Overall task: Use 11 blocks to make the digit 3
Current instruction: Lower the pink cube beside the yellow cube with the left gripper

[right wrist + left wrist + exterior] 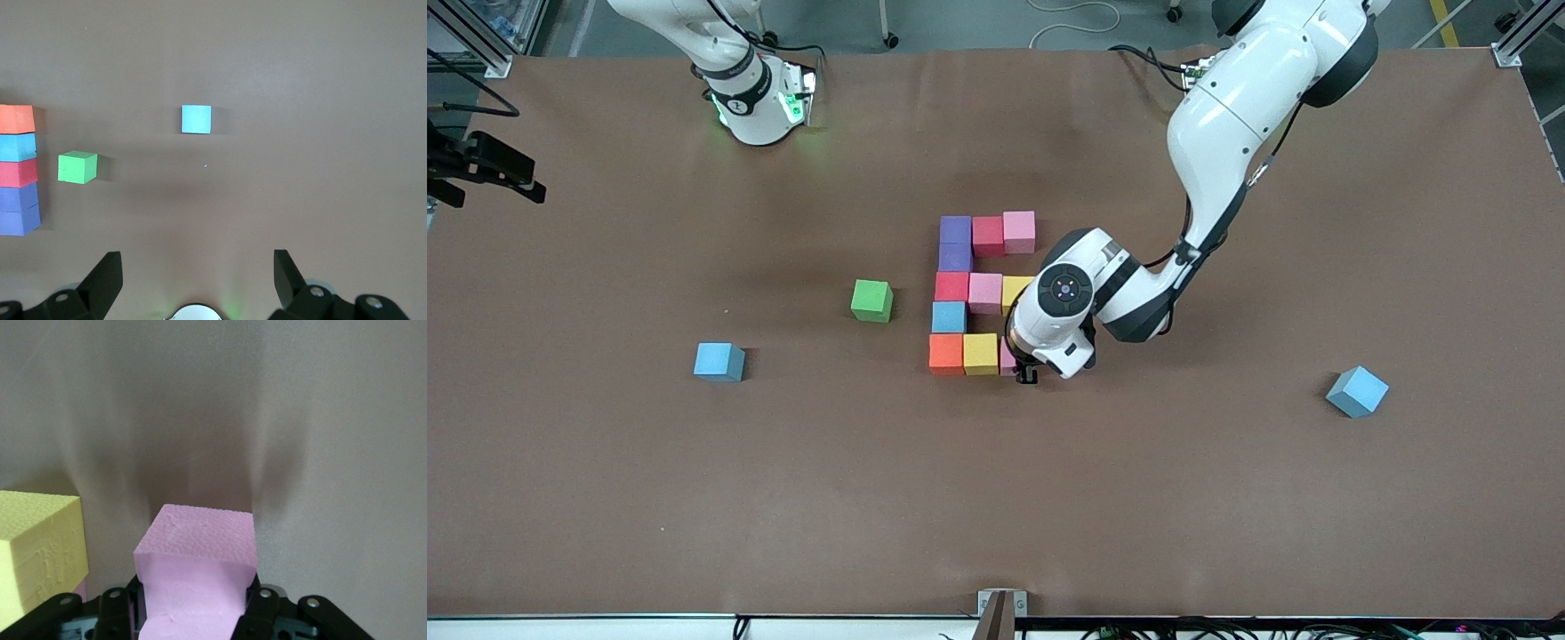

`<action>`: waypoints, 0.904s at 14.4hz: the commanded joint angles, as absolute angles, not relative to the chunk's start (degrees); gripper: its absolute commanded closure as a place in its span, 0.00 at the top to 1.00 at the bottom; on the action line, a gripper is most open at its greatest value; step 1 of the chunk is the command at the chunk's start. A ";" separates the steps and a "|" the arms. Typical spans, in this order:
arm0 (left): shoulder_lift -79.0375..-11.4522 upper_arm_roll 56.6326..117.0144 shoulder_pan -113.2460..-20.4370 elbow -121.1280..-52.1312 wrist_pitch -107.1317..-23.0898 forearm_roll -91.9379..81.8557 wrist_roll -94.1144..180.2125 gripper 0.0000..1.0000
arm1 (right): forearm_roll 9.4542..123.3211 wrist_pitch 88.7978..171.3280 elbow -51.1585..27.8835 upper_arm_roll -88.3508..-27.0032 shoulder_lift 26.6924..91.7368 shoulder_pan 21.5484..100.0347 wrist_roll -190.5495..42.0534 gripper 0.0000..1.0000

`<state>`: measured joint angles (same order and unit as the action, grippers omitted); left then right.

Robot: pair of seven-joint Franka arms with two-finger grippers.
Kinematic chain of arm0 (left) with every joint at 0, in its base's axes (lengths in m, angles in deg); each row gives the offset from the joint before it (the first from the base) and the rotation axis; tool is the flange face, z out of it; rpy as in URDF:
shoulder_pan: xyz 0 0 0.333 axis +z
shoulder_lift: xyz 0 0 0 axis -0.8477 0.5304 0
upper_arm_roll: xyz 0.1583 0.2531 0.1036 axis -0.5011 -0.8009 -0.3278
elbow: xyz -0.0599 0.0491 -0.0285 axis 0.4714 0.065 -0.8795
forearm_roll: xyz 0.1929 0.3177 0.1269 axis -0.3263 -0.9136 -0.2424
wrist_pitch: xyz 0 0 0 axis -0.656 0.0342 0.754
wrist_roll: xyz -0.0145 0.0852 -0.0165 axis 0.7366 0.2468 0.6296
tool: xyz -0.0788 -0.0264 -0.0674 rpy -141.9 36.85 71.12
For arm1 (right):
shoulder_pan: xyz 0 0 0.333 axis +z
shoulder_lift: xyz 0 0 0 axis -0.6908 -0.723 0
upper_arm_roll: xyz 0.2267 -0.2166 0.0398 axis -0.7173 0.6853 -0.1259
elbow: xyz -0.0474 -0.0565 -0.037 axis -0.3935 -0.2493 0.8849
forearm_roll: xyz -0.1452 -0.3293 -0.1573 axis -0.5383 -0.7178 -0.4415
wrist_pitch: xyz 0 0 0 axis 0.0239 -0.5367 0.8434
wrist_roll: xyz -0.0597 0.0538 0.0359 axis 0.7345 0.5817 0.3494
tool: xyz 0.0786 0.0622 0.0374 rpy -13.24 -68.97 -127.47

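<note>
Left claw (193, 617) pinches a pink block (197, 577), seemingly seated, barely visible from front; right claw (197, 277) spread.

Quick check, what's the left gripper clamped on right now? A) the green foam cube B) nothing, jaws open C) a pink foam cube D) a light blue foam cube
C. In the left wrist view the left gripper has its fingers closed against both sides of a pink foam cube, beside the yellow foam cube at the end of the digit's row nearest the front camera; the green foam cube sits apart, untouched.
</note>
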<state>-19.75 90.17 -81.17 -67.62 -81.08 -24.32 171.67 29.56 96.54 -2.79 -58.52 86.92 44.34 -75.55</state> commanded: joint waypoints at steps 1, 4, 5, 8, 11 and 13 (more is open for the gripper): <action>-18.92 89.59 -82.31 -66.19 -81.28 -23.88 172.65 0.29 | 29.89 96.62 -3.41 -58.64 87.69 43.96 -76.34 1.00; -18.92 89.59 -82.40 -66.28 -81.28 -23.96 172.65 0.29 | 29.89 96.62 -3.41 -58.64 87.69 43.96 -76.34 1.00; -18.92 89.59 -82.40 -66.28 -81.28 -24.05 172.57 0.29 | 29.89 96.62 -3.41 -58.64 87.78 43.96 -76.34 1.00; -19.01 89.59 -82.40 -66.37 -81.28 -24.23 172.30 0.31 | 29.89 96.62 -3.41 -58.64 87.69 43.96 -76.34 1.00; -19.01 89.59 -82.40 -66.37 -81.28 -24.23 172.30 0.49 | 29.89 96.71 -3.41 -58.64 87.69 43.96 -76.34 1.00; -19.01 89.59 -82.31 -66.28 -81.28 -24.23 172.13 0.78 | 29.89 96.80 -3.41 -58.64 87.78 43.96 -76.34 1.00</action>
<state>-19.73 90.16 -81.53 -67.61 -81.08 -24.32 171.90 29.56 96.56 -2.79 -58.52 86.92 44.34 -75.56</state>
